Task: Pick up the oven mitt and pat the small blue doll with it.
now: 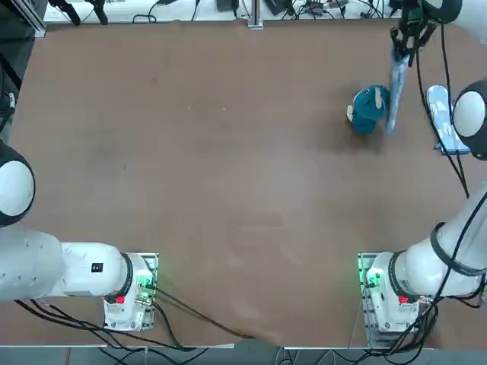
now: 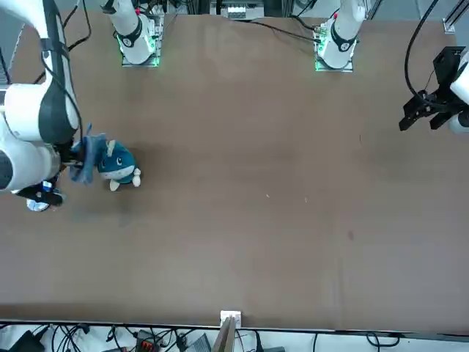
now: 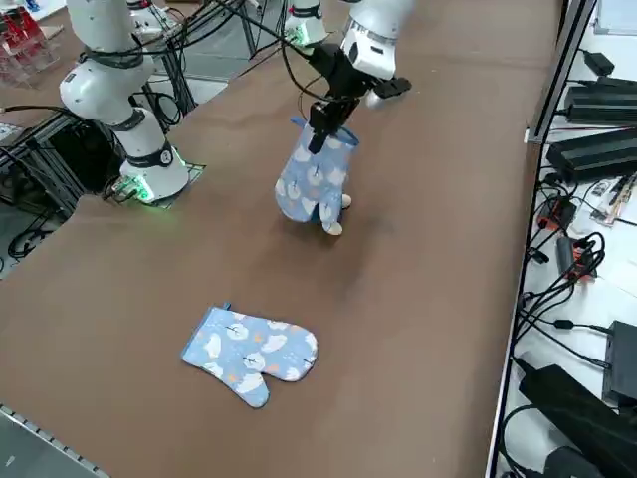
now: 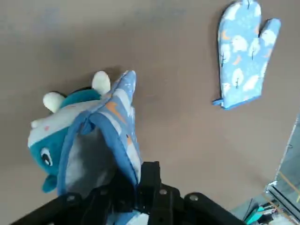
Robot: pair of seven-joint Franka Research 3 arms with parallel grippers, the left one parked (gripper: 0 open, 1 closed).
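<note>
The right gripper [image 3: 320,132] is clamped on the cuff of the oven mitt [image 3: 312,184], which hangs from it fingers-down over the far right part of the table [image 1: 228,190]. In the right side view the hanging mitt covers almost all of the small blue doll [image 1: 369,109]; only two cream feet peek out at about 4 o'clock of the mitt. The top view shows the mitt edge-on as a narrow pale strip just at 3 o'clock of the doll, the two seemingly touching, though that is hard to be sure of from above. The wrist view alone shows the mitt's open cuff, its dark blue rim and grey lining, draped against the doll's head, with the doll's eye and cream feet visible beside it. A second mitt [image 3: 249,354] of the same pattern lies flat on the table, well apart from the doll, at roughly 3 o'clock of it in the top view.
</note>
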